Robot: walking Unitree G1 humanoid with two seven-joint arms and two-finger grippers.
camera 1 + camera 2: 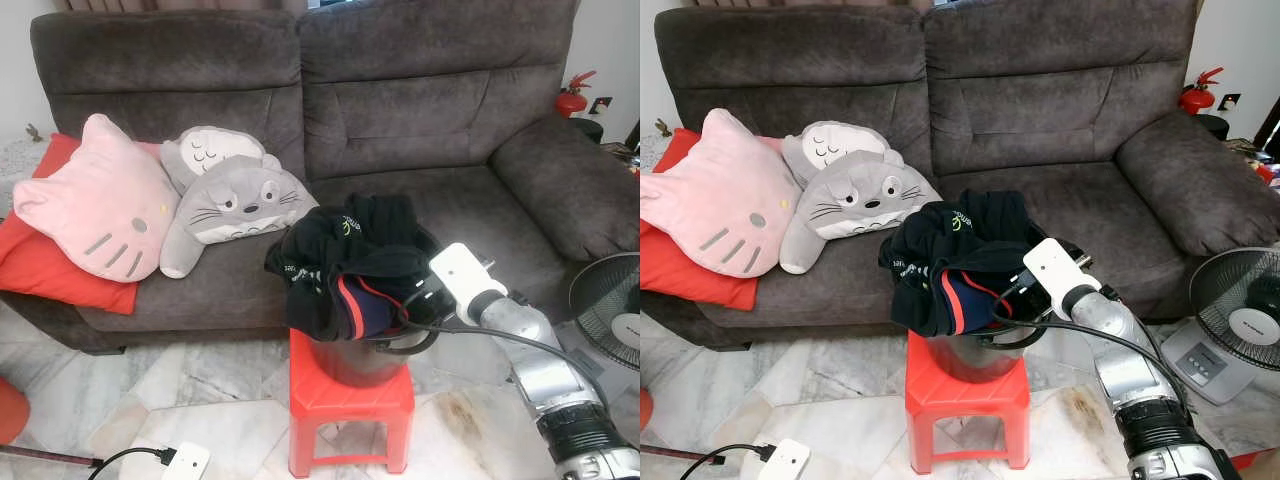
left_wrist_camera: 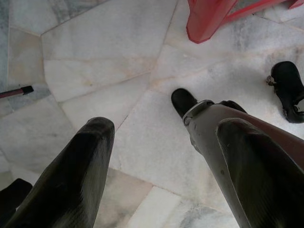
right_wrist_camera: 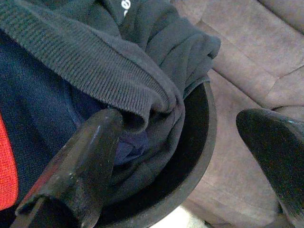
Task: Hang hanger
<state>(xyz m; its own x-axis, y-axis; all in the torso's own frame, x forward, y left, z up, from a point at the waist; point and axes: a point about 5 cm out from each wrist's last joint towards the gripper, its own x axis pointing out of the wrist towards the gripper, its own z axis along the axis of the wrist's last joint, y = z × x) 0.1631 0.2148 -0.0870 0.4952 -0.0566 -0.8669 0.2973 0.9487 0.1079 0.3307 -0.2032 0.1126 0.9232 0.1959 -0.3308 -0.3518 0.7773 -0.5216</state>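
A grey sofa (image 1: 420,110) backs a red stool (image 1: 350,400) bearing a black bucket (image 3: 202,142) of dark clothes (image 1: 345,265). The right hand (image 3: 190,156), fingers spread, straddles the bucket's rim beside the soft, limp clothes. No hanger is visible. The left hand (image 2: 161,166) hangs spread.

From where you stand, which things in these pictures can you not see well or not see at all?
- Hanger: cannot be made out; the dark clothes pile over the black bucket, hiding its inside.
- Right gripper: in the eye views its fingers are hidden by the wrist and clothes; the right wrist view shows them open at the rim.
- Fan: cut off by the picture's edge.
- Red stool: top mostly covered by the bucket.
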